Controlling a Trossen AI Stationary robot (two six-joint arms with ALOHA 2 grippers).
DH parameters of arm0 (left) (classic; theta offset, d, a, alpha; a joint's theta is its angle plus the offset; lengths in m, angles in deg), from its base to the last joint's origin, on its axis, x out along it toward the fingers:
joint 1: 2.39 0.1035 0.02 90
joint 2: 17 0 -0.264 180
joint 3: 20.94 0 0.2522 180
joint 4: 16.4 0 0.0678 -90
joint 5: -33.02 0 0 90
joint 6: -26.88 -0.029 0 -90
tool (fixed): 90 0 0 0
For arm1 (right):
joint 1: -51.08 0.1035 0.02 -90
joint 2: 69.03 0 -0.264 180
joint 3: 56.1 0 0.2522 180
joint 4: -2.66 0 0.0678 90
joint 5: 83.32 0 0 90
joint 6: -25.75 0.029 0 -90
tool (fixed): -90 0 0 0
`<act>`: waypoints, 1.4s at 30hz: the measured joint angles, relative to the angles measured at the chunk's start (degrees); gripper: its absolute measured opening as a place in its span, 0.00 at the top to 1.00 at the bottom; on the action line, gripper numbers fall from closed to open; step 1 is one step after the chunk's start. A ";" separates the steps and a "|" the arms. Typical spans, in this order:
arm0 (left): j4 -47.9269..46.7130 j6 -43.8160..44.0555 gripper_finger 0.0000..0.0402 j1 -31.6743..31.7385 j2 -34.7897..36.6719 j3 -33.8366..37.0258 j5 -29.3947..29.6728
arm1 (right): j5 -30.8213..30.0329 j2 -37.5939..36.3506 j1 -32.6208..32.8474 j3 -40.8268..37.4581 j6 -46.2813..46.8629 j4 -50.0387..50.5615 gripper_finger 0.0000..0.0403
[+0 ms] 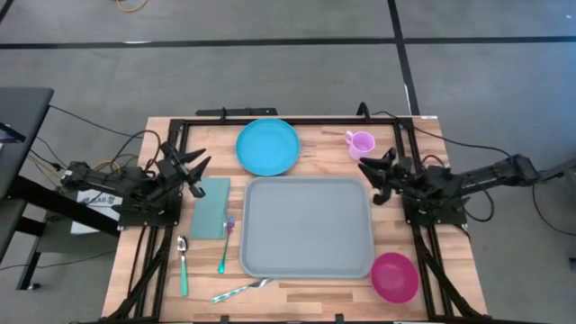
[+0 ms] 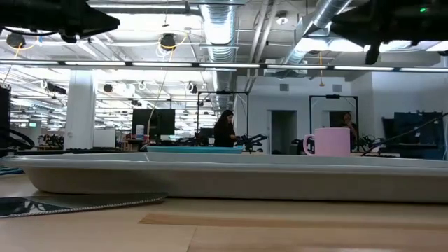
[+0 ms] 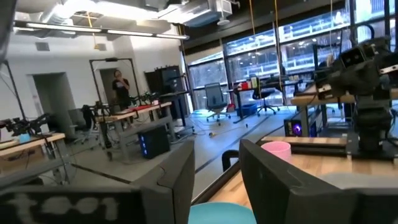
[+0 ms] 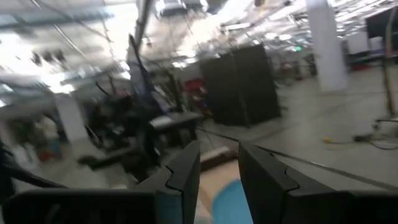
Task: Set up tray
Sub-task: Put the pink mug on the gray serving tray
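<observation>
The large grey-blue tray (image 1: 307, 227) lies flat in the middle of the table; in the low view its rim (image 2: 231, 175) spans the picture. My left gripper (image 1: 200, 168) hovers open at the table's left side, above the teal napkin (image 1: 210, 207). My right gripper (image 1: 371, 171) hovers open at the right side, beyond the tray's far right corner, near the pink cup (image 1: 361, 142). The round blue plate (image 1: 267, 147) rests flat behind the tray. A magenta bowl (image 1: 394, 276) sits at the tray's near right corner. Neither gripper touches anything.
A spoon (image 1: 183, 263), a teal-handled utensil (image 1: 223, 250) and a fork (image 1: 239, 290) lie left of and in front of the tray. Black frame rails (image 1: 288, 118) run along the table's far edge and both sides. People stand in the room behind (image 2: 225, 129).
</observation>
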 joint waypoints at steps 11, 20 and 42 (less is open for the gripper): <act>-0.46 0.22 0.72 0.00 -0.52 0.00 2.62 | 0.16 15.09 -5.22 2.43 -6.25 -0.24 0.75; -0.83 0.20 0.72 0.00 -0.52 0.00 2.60 | -7.29 20.09 -12.59 2.50 -6.54 -10.21 0.75; -0.44 -0.12 0.72 0.00 -0.52 0.00 2.51 | -6.27 27.09 -19.60 37.08 15.31 72.66 0.56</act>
